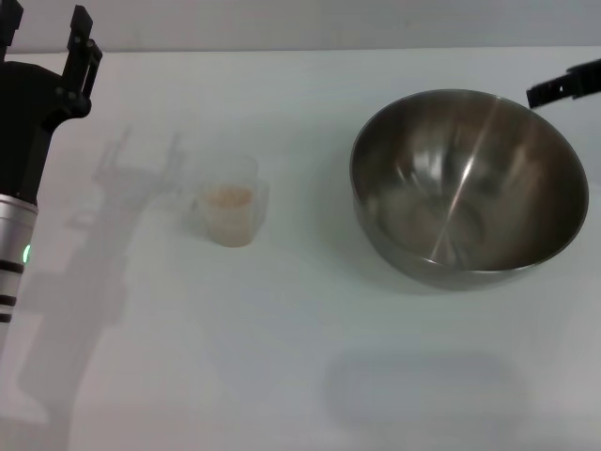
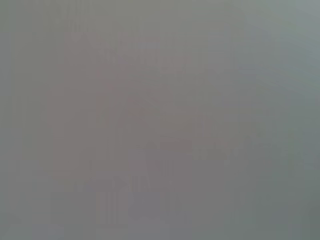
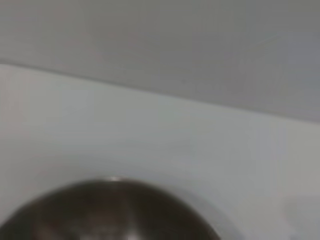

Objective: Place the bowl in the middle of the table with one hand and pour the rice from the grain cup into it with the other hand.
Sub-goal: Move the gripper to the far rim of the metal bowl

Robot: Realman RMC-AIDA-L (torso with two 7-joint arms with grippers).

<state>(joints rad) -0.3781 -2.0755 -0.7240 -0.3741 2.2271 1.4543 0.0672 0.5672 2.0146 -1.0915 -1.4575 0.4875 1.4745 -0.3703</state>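
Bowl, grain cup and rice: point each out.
bowl (image 1: 507,178), head view, brushed inner wall.
grain cup (image 1: 246,171), head view, clear wall above the rice.
rice (image 1: 228,196), head view, top of the grain mass.

Field: a flat grey surface (image 2: 160,120) fills the whole left wrist view, edge to edge.
Tone: slightly warmer, pinkish grey toward the middle; cooler grey toward the far sides.
Texture: faint vertical streaks; no edge, seam or outline can be made out.
Objects: nothing distinct can be told apart from the grey.
Identity: whether this grey is the bench or something else cannot be told.
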